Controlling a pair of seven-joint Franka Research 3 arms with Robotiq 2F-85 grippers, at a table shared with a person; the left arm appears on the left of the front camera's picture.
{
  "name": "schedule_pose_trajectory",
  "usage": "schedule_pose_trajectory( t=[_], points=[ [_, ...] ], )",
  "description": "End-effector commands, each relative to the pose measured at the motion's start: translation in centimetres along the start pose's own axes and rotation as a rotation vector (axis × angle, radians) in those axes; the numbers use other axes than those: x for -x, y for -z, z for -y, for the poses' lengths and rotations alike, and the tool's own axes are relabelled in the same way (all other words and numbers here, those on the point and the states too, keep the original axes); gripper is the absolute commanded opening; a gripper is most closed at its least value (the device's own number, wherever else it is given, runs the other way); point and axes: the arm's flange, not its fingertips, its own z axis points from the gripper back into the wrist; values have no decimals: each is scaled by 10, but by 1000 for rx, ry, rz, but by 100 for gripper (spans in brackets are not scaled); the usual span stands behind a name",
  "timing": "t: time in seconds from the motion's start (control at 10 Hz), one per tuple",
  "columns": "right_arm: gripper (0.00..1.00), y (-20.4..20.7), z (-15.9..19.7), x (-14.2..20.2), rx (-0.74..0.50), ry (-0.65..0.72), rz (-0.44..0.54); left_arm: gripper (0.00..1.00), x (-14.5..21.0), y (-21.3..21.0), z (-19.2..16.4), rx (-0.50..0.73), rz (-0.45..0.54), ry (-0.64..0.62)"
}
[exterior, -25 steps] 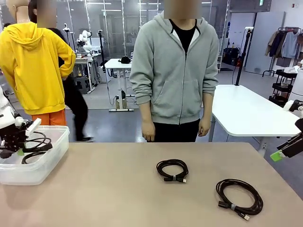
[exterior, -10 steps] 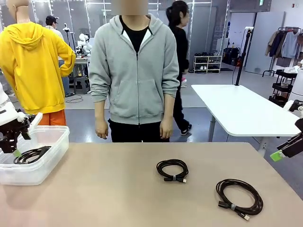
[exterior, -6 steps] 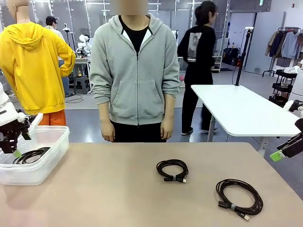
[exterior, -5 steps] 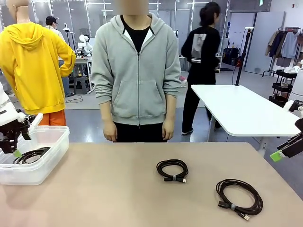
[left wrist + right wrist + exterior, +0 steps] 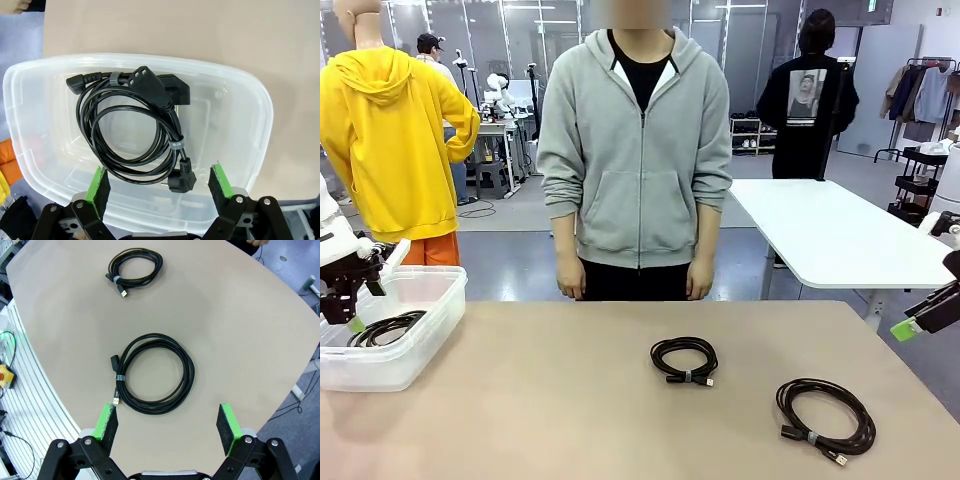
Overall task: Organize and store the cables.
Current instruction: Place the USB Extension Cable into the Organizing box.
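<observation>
Over the bin (image 5: 250,100), the left fingers (image 5: 96,186) hover spread wide above its coiled cables (image 5: 150,87); the right fingers (image 5: 106,422) gape empty above the larger coil (image 5: 189,374).

the left tool (image 5: 158,172) now sits higher over the bin (image 5: 420,340). the cable (image 5: 152,90), earlier bunched up at the tool, now lies flat on the bin floor. the person in the grey hoodie (image 5: 640,180) has stepped left, then back toward the middle. a passer-by in black (image 5: 807,110) has walked off to the right.

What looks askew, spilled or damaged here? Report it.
Nothing stands out. Two coiled cables lie inside the clear bin; the smaller coil and the larger coil lie flat and tied on the table, apart from each other.
</observation>
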Motion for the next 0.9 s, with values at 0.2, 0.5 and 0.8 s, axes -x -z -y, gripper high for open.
schedule_pose_trajectory(
  t=[0.2, 0.5, 0.8],
  points=[
    [100, -1, 0, 0, 3, 0, -2, 100, 5, -1, -4, -2, -2, 17],
    [100, -1, 0, 0, 3, 0, -2, 100, 0, 0, 0, 0, 0, 0],
    [100, -1, 0, 0, 3, 0, -2, 100, -8, -64, 36, 2, 88, -110]
  ],
)
